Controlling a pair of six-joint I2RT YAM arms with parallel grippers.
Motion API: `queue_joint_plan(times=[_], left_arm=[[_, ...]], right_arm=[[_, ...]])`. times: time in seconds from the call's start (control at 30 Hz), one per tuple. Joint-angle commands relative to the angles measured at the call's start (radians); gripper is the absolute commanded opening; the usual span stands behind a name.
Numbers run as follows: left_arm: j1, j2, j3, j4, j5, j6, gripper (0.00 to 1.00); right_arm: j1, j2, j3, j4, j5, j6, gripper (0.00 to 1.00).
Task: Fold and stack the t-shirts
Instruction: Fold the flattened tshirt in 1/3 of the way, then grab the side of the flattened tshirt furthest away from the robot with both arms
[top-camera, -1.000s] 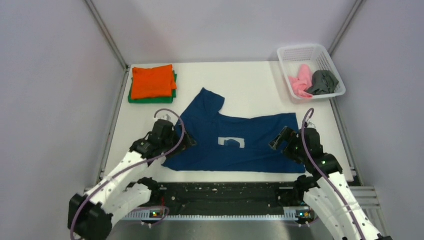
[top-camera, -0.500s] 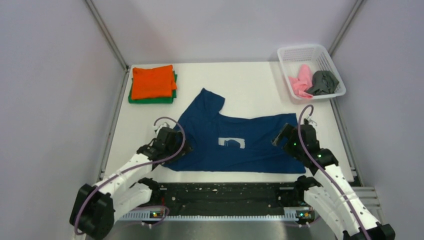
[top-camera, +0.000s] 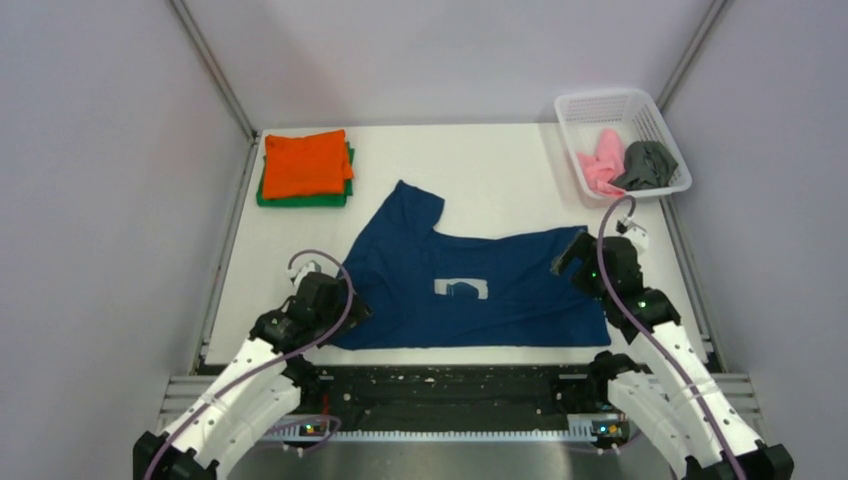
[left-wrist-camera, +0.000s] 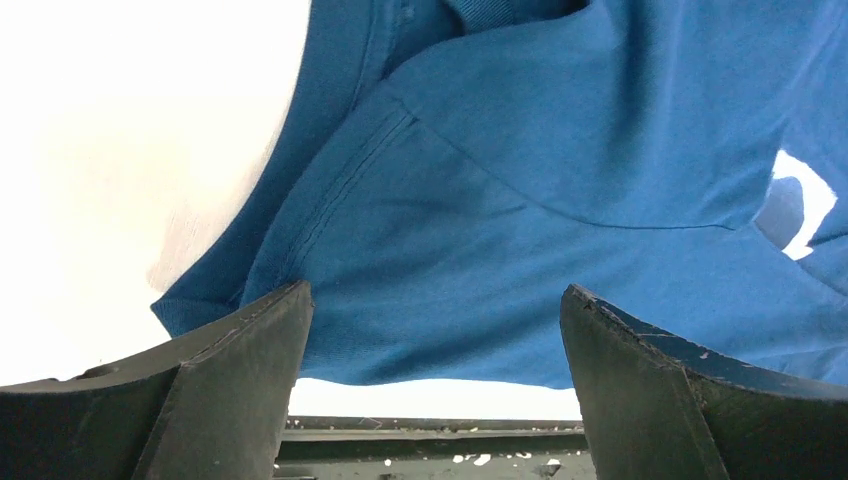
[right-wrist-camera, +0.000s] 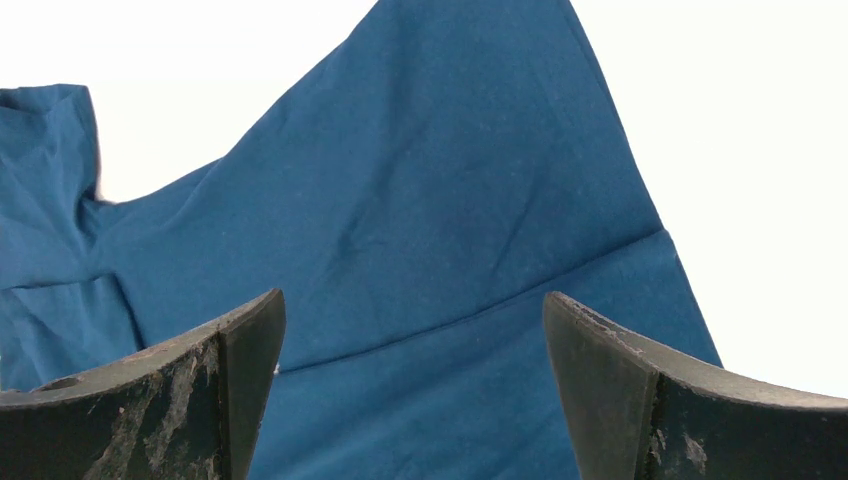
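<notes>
On white table (top-camera: 500, 170), navy t-shirt (top-camera: 520, 292), pale walls (top-camera: 90, 180)

I work in a robotics lab, inside a purpose-built test cell. My white worktop (top-camera: 500, 165) is boxed in on three sides by plain pale panels (top-camera: 100, 200), and bare aluminium struts (top-camera: 215, 80) run up the corners. A black mounting rail (top-camera: 450, 395) spans the near edge on a grey metal plate (top-camera: 450, 455). Both my white jointed arms (top-camera: 250, 365) are bolted there, with purple cables (top-camera: 343, 285) looped along them. The light is flat and even, and every surface is bare and functional
</notes>
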Motion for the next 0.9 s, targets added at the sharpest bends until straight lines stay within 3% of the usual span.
queue_joint_plan(times=[0.0, 0.2, 0.33, 0.47, 0.63, 0.7, 0.87], left_arm=[[0.001, 0.09, 0.204, 0.046, -0.041, 0.102, 0.99], [0.003, 0.549, 0.635, 0.14, -0.09, 0.296, 0.99], [0.022, 0.927, 0.964, 0.184, -0.08, 0.397, 0.99], [0.03, 1.367, 1.447, 0.054, -0.077, 0.533, 0.97], [0.032, 1.759, 2.015, -0.191, -0.167, 0.628, 0.9], [0.037, 1.812, 2.056, -0.167, -0.196, 0.651, 0.88], [0.051, 1.865, 1.988, -0.077, -0.234, 0.632, 0.84]], right_arm=[[0.005, 0.074, 0.099, 0.05, 0.031, -0.071, 0.99], [-0.054, 0.31, 0.2, 0.04, 0.009, -0.08, 0.99], [-0.067, 0.366, 0.201, 0.074, -0.026, -0.101, 0.96], [-0.067, 0.337, 0.166, 0.095, -0.011, -0.13, 0.95], [-0.073, 0.276, 0.12, 0.101, 0.02, -0.157, 0.95], [-0.074, 0.263, 0.116, 0.1, 0.029, -0.159, 0.95], [-0.076, 0.252, 0.11, 0.1, 0.017, -0.166, 0.95]])
